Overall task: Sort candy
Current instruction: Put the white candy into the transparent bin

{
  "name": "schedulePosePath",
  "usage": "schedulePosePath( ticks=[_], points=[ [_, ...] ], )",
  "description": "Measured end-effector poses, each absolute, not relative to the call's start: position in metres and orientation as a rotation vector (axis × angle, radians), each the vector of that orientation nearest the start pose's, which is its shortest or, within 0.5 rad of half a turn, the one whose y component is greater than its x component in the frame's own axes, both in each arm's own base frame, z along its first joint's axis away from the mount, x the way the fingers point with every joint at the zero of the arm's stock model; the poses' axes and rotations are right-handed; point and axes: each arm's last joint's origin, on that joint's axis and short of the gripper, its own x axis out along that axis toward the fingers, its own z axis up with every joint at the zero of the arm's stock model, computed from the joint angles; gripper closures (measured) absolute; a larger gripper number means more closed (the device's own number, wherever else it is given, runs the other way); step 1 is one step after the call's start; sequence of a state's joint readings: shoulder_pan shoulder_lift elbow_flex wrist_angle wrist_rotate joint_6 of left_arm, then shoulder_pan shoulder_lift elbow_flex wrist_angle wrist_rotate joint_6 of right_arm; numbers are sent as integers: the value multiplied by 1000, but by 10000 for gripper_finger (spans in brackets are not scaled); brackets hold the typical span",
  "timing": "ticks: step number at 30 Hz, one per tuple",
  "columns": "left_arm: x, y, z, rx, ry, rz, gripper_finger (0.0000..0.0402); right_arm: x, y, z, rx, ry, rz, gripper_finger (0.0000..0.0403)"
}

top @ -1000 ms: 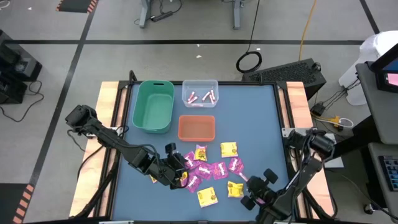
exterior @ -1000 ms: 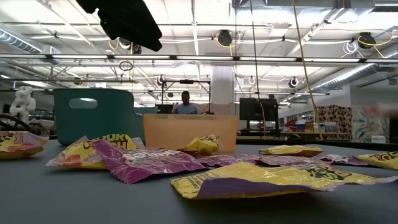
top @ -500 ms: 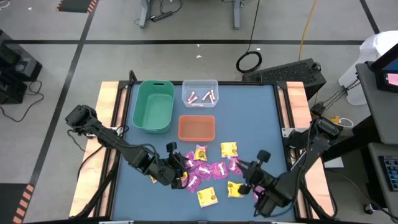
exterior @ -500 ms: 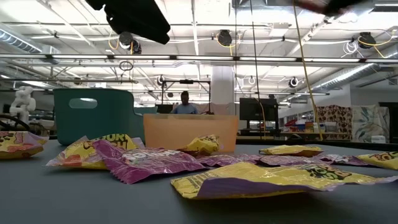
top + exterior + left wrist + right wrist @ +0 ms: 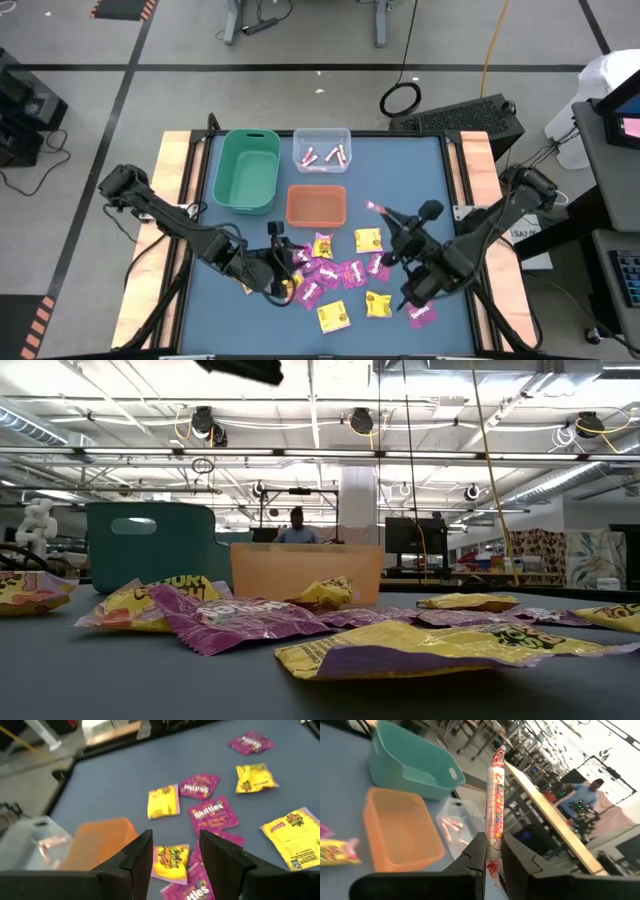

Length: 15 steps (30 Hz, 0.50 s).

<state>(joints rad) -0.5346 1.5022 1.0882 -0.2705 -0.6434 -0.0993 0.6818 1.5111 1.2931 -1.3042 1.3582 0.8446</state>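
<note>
Gripping pink-white stick [image 5: 495,805] — right gripper [image 5: 490,851], aloft

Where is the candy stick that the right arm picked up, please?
In the high view, the candy stick sits pinched in the right tool, raised right of the orange bin.

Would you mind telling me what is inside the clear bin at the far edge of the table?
The clear bin holds a few pale pink-white candy sticks. Its floor shows through otherwise; nothing else is visible inside.

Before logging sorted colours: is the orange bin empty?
Empty: the orange bin shows only bare floor from above and in the right wrist view.
</note>
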Motion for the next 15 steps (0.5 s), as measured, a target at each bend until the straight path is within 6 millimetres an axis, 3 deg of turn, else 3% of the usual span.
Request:
schedulePosePath(
  ticks=[7,15],
  points=[
    [273,-135,291,296,509,132,235,221,125,286,-663,611,-770,369],
    [273,-124,292,297,536,167,235,229,116,282,-914,835,-643,369]
  ],
)
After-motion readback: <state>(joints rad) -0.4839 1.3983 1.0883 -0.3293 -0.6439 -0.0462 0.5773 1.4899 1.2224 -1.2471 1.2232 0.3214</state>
